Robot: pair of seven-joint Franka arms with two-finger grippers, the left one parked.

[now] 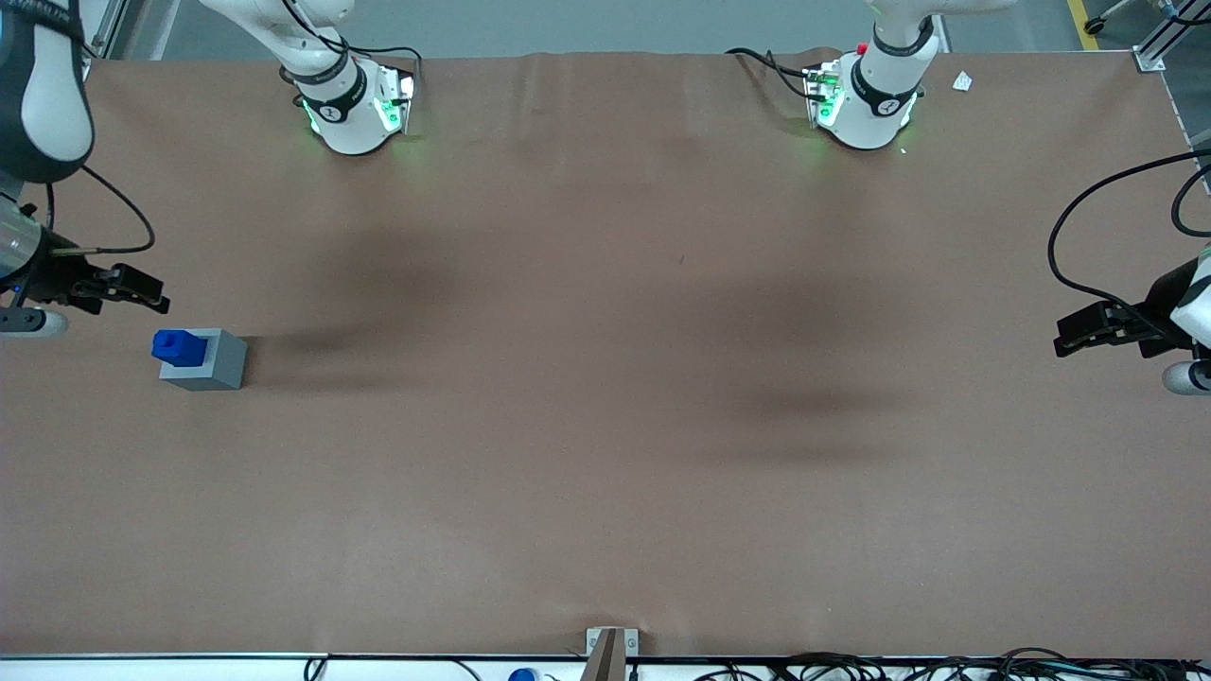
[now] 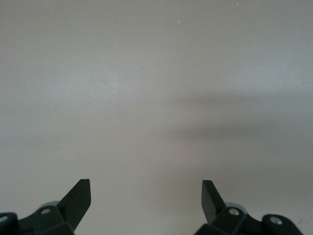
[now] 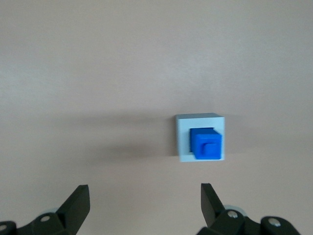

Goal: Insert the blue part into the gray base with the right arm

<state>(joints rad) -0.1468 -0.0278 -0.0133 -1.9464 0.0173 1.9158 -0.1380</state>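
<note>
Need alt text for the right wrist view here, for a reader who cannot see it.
The blue part sits in the gray base on the brown table, stud end up. The open gripper hovers above, holding nothing.

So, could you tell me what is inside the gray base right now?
The blue part stands in the gray base, stud up; its seated end is hidden. The gripper hangs open above, apart.

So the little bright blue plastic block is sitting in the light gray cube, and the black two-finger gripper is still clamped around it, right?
Not quite. The little bright blue plastic block does sit in the light gray cube, but the black two-finger gripper is not clamped around it. The right wrist view shows its fingers spread open, holding nothing, apart from the block.
</note>
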